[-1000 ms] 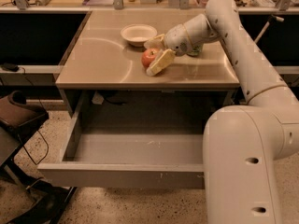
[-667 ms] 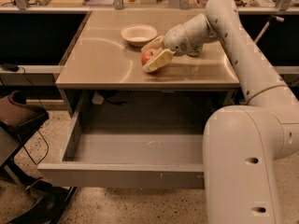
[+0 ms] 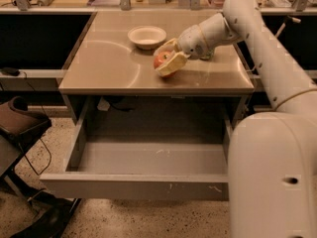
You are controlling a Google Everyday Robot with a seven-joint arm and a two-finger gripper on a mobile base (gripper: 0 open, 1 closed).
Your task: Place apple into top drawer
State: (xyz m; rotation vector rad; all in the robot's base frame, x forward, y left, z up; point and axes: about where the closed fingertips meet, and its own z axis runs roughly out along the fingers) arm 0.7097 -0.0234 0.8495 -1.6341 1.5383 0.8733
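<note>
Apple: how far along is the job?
Done: the top drawer stands pulled open below the table. In hand: the gripper is shut on the apple, over the tabletop near the bowl. Left: carry the apple out over the drawer, lower it and release.

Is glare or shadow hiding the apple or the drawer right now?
Camera view: warm light, soft glare arcs on the table left of the bowl; the gripper, shut on the apple over the table's middle, is evenly lit; top drawer floor visible, deep shadow behind it.
</note>
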